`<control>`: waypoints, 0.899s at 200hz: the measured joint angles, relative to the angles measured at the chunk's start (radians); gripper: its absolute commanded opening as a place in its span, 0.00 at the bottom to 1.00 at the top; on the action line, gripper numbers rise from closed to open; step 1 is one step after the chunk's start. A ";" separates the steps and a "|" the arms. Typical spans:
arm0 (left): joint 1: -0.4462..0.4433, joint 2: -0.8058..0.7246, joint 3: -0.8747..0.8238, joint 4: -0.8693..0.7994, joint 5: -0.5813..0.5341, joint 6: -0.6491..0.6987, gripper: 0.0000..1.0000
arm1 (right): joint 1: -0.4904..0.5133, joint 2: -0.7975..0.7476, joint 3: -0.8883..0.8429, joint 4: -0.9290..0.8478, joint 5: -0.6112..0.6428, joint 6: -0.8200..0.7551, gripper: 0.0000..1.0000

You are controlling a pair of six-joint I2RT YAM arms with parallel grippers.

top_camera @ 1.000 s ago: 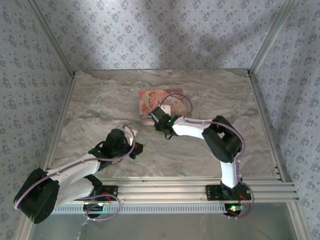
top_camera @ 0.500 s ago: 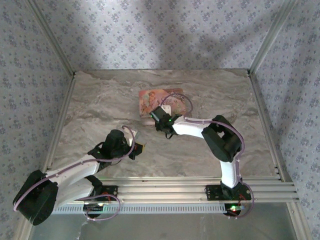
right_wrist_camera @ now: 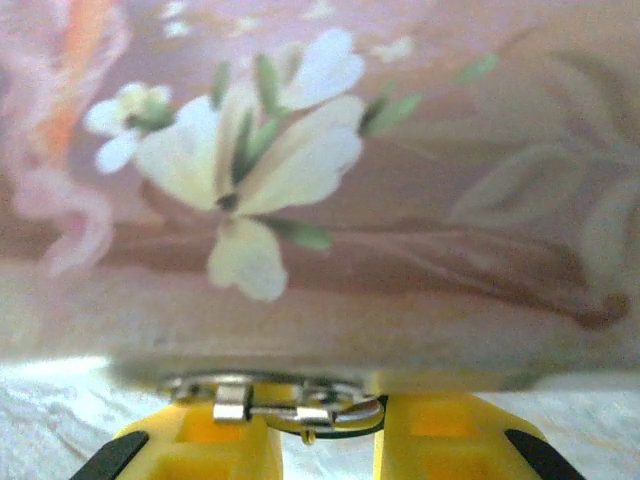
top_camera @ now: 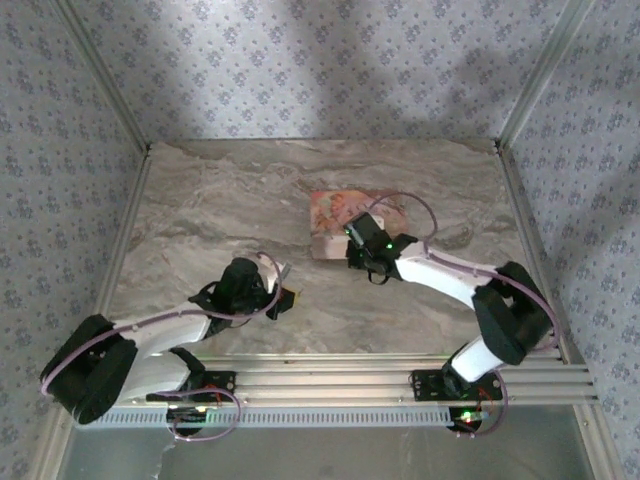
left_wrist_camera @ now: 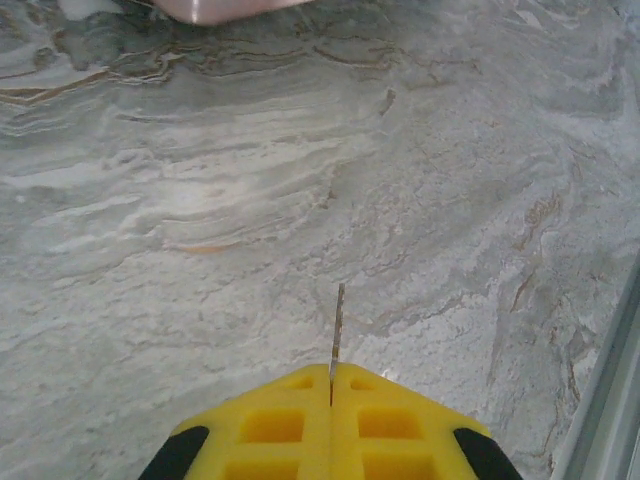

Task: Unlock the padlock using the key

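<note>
Left wrist view: left gripper (left_wrist_camera: 331, 385) pinches the key (left_wrist_camera: 337, 330) at bottom centre, well apart from the pink box (left_wrist_camera: 215, 8) at top. Right gripper (right_wrist_camera: 330, 420) sits at the clasp (right_wrist_camera: 265, 405), gripping the box. Inserting the key is not yet done.

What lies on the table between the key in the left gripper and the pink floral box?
Nothing: in the left wrist view, bare marble table runs from the key in the left gripper to the box.

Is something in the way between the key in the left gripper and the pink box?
Nothing visible: bare table lies between the key in the left gripper and the box. But the right gripper sits at the box's near side, by a metal clasp, and may crowd the approach.
</note>
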 measured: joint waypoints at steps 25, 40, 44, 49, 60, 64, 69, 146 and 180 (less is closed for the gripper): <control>-0.023 0.026 0.033 0.019 0.019 0.002 0.00 | 0.001 -0.080 -0.023 -0.065 -0.034 0.039 0.00; -0.036 0.026 0.046 0.046 0.027 0.009 0.00 | 0.001 -0.103 -0.022 -0.088 -0.070 0.050 0.00; -0.039 0.027 0.048 0.054 0.030 0.011 0.00 | 0.001 -0.105 -0.020 -0.094 -0.079 0.050 0.00; -0.040 0.027 0.051 0.061 0.035 0.014 0.00 | 0.001 -0.106 -0.016 -0.103 -0.094 0.052 0.00; -0.042 0.027 0.053 0.079 0.044 0.020 0.00 | 0.000 -0.106 -0.002 -0.119 -0.127 0.053 0.00; -0.042 0.027 0.053 0.085 0.047 0.023 0.00 | 0.000 -0.106 0.005 -0.125 -0.140 0.052 0.00; -0.042 0.029 0.053 0.093 0.053 0.026 0.00 | -0.002 -0.106 0.015 -0.134 -0.158 0.052 0.00; -0.042 0.099 0.074 0.210 0.124 0.039 0.00 | -0.078 -0.100 0.085 -0.137 -0.402 0.059 0.00; -0.042 0.127 0.089 0.262 0.135 0.026 0.00 | -0.100 -0.092 0.091 -0.132 -0.469 0.083 0.00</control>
